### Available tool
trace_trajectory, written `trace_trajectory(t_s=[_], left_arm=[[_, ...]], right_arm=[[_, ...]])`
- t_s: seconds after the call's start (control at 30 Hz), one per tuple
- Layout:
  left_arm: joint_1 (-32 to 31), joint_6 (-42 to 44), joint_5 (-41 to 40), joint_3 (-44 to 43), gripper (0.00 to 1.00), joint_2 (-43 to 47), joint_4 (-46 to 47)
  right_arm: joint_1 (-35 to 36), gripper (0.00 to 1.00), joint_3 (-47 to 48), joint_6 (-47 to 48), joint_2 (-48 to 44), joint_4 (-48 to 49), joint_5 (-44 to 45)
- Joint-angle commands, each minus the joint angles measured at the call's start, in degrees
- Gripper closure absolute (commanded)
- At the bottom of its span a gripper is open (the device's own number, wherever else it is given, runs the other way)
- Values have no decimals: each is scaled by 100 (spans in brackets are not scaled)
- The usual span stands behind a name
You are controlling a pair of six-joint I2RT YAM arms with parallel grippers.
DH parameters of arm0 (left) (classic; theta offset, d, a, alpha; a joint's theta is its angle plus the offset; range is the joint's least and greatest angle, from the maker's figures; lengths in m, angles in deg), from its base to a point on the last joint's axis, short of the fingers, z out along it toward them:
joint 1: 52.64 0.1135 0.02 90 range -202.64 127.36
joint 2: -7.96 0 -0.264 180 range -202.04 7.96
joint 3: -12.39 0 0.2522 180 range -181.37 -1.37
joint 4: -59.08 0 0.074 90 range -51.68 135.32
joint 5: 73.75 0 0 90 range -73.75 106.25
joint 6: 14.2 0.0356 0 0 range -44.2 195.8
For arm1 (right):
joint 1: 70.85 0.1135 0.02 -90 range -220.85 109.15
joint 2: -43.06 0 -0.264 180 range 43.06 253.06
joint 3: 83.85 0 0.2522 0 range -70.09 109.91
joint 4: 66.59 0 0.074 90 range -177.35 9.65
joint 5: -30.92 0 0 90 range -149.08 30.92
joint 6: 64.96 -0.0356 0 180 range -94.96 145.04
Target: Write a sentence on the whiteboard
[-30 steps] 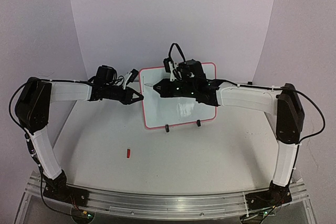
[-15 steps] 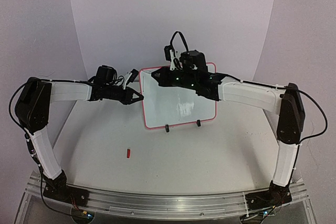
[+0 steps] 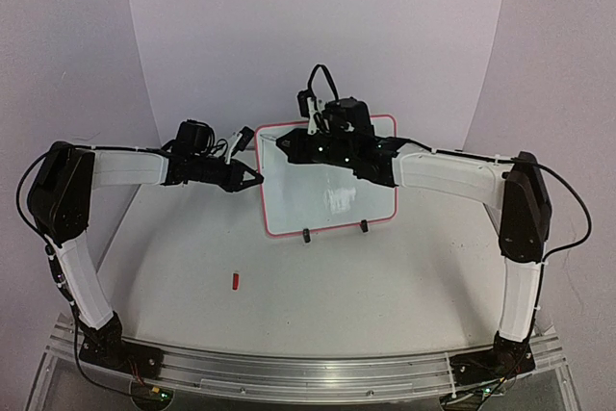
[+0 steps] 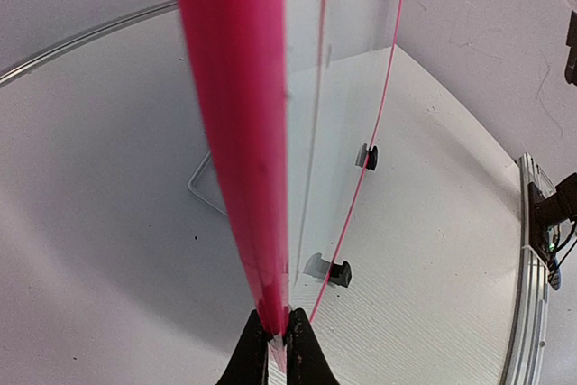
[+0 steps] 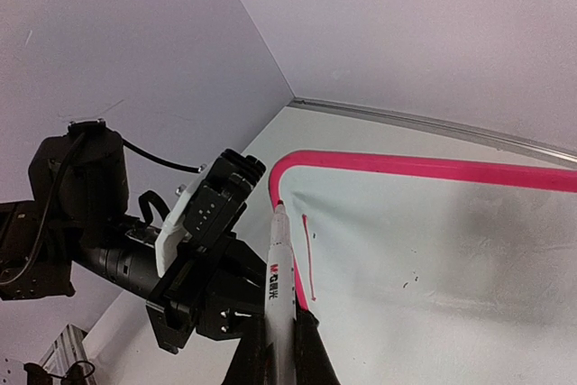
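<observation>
The whiteboard [image 3: 332, 204] stands upright on its two clip feet [image 3: 306, 235] toward the back of the table [image 3: 318, 295], face to the arms. The left gripper [image 3: 256, 178] is clamped tight on the pink frame [image 4: 236, 132] at the board's left edge. In the left wrist view the fingers pinch the frame w/ no gap.

The right gripper [image 3: 286, 142] is closed round a white marker [image 5: 278, 268], w/ the tip up at the board's top-left corner, right by the inside of the frame. We can't tell if the tip touches the surface.

Of the sentence we see only one short red stroke [image 5: 308, 263] near the left edge, so we judge the writing barely begun.

What could go wrong, as we see it:
- Tip is v. close to the frame. A start here may ride onto the pink rim and skip, or leave ink on the frame rather than the board.
- Board is braced on one side only. Hard marker pressure toward its right side could swing or tip it back on the feet, esp. if the left pinch slips.
- Too little pressure gives faint, broken letters.
- The marker sits in a narrow pinch. Drag across the board may twist it in the fingers, and the lines would wander.
- A small red cap [image 3: 236, 281], prob. the marker's, lies loose on the table, well apart from the board. A low arm sweep could knock it off.
</observation>
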Motion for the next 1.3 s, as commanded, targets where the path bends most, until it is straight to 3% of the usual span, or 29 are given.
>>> trace_trajectory(t_s=[0.0, 0.47, 0.93, 1.27], left_arm=[[-49, 282, -369, -139, 100, 105, -206], [-49, 316, -398, -132, 100, 110, -219], [-51, 342, -430, -124, 100, 111, -239], [-49, 343, -440, -113, 100, 128, -242]], right_arm=[[-20, 100, 87, 27, 82, 51, 211], [-25, 100, 259, 80, 240, -236, 405], [-23, 100, -308, 108, -192, -157, 920], [-28, 100, -416, 135, -211, -139, 604]])
